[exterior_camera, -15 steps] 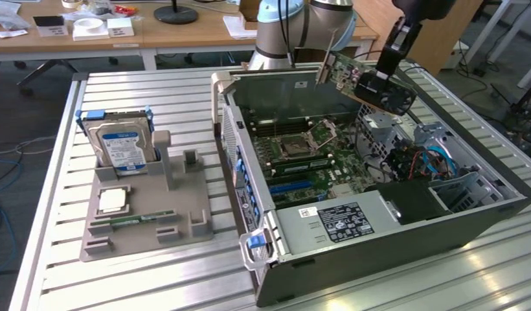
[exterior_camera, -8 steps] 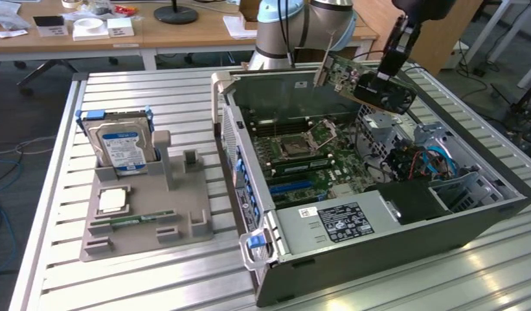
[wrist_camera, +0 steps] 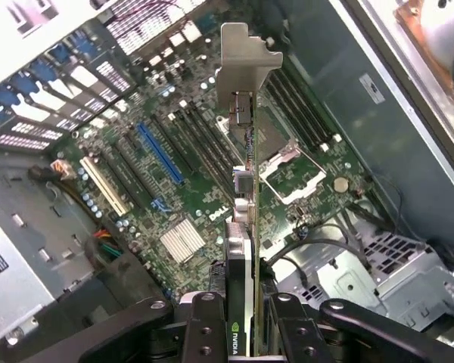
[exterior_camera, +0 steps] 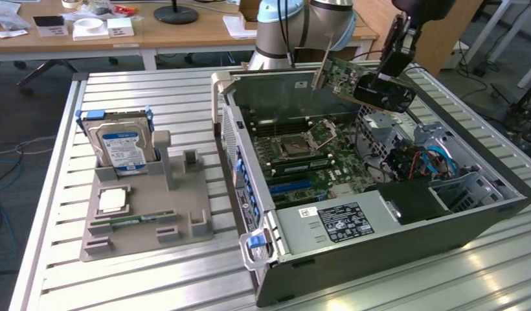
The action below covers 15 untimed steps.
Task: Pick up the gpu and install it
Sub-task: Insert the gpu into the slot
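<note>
- One computer case (exterior_camera: 473,217) lies open on the table (exterior_camera: 162,278), toward the exterior view's right edge. Inside it are one motherboard (exterior_camera: 335,165), one labelled power supply (exterior_camera: 343,221) at the near end, and blue cables (exterior_camera: 438,162).
- One gpu (exterior_camera: 342,72) hangs in the air above the case's far end, over the motherboard (wrist_camera: 212,174). Seen edge-on from the wrist, the gpu (wrist_camera: 244,189) points its silvery bracket (wrist_camera: 246,57) forward.
- One claw (exterior_camera: 369,87) pinches the gpu by its end, a finger on each face (wrist_camera: 244,336).
- One grey holder (exterior_camera: 183,217) sits toward the exterior view's left edge. It carries one upright hard drive (exterior_camera: 120,148), one square processor chip (exterior_camera: 112,199) and one memory stick (exterior_camera: 140,219).
</note>
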Each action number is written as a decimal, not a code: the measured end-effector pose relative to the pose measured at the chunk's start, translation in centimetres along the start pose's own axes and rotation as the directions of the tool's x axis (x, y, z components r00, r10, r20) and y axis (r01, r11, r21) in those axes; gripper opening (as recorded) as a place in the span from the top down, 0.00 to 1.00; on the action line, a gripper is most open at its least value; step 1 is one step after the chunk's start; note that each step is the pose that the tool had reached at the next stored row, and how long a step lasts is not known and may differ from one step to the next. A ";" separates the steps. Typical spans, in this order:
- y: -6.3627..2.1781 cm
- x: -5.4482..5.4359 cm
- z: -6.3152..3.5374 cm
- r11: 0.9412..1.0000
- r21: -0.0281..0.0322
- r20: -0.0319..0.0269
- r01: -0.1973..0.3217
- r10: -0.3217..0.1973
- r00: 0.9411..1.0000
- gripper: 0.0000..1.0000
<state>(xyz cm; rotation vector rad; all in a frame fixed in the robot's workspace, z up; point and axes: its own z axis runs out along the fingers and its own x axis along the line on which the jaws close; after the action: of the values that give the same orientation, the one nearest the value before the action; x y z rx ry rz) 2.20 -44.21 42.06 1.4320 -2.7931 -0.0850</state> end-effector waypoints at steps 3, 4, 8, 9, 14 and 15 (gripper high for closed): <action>0.00 0.0 0.01 0.999 -0.001 -0.002 0.038 -0.038 0.999 0.73; 0.00 0.0 0.02 0.999 -0.001 -0.002 0.050 -0.050 0.999 0.73; 0.00 0.0 0.03 0.995 -0.002 -0.005 0.097 -0.097 0.995 0.73; 0.00 0.0 0.04 0.994 -0.003 -0.005 0.109 -0.109 0.994 0.73; 0.00 0.0 0.04 0.990 -0.004 -0.007 0.140 -0.140 0.990 0.73; 0.00 0.0 0.04 0.990 -0.004 -0.007 0.140 -0.140 0.990 0.73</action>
<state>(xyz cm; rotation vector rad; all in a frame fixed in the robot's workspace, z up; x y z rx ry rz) 2.20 -44.21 42.01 1.6229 -2.6822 -0.0845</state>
